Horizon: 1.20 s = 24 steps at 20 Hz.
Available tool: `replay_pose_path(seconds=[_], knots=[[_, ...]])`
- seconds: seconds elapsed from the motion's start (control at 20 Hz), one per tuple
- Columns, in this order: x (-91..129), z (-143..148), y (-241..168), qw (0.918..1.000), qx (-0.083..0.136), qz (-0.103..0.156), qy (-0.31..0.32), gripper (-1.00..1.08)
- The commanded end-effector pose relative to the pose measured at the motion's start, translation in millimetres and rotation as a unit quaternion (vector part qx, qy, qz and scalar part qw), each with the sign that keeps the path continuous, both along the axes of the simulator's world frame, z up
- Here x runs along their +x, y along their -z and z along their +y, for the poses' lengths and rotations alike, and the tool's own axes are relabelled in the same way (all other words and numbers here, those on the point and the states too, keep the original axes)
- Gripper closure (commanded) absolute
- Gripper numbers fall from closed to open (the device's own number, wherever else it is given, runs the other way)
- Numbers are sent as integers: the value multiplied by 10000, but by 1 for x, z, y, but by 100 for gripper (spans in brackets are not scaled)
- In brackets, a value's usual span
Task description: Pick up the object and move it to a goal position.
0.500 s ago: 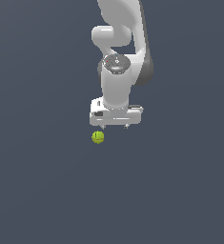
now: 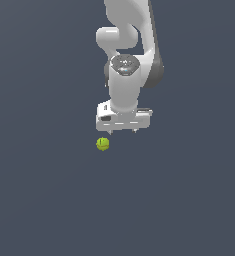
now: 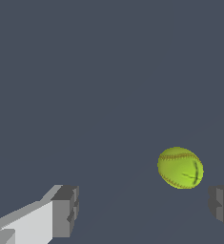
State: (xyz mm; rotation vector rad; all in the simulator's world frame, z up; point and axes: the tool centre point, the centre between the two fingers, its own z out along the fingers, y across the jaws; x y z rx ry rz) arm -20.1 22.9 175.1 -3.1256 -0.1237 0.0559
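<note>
wrist view shows the pincer (image 3: 144, 214) spread wide, one grey fingertip (image 3: 66, 212) at one side and the other at the frame's edge, nothing between them. the ball (image 3: 180, 167), yellow-green with a darker stitched seam, lies on the dark surface (image 3: 85, 86) close to the second fingertip but apart from it, not in the gap. exterior view has the white arm (image 2: 129, 60) pointing down, the pincer (image 2: 123, 131) hanging above the surface (image 2: 39, 200), and the ball (image 2: 102, 144) just below it, toward the exterior view's left.
</note>
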Motion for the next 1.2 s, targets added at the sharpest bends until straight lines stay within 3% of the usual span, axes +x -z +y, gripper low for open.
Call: replay_pose_path(seconds=[0.0,0.45,1.15], knots=[[-1,2,-2,10000,10,9,-41,-92],[-2,-12,11,10000,7,-20,-95,-92],[-23,-83,74,9989,-36,-162,-449,-92]])
